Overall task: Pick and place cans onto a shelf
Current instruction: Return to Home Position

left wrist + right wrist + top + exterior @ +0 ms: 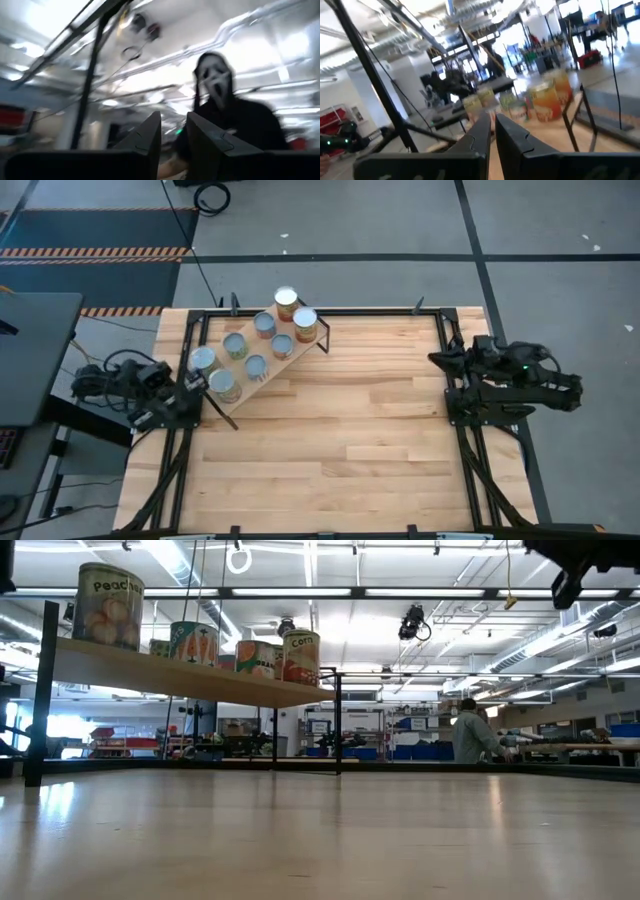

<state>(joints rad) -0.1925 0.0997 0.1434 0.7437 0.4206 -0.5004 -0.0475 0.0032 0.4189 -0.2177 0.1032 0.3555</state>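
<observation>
The shelf (292, 366), a tilted light-wood plank on black bracket legs, stands at the table's far left. Several cans (256, 345) with silver tops stand upright on it. In the low view the cans (110, 605) stand in a row on the plank (180, 675). They also show far off in the right wrist view (547, 102). My left gripper (192, 402) moves high over the table's left edge, just beside the shelf's near end, and its fingers (174, 132) stand a narrow gap apart, empty. My right gripper (438, 360) moves high over the table's right edge, shut (492, 125) and empty.
Black rails (330, 310) frame the tabletop, and the wide bare wood (340, 440) lies between the arms. A person in dark clothing (235, 125) stands beyond the table in the left wrist view. Another person (470, 735) is far back in the room.
</observation>
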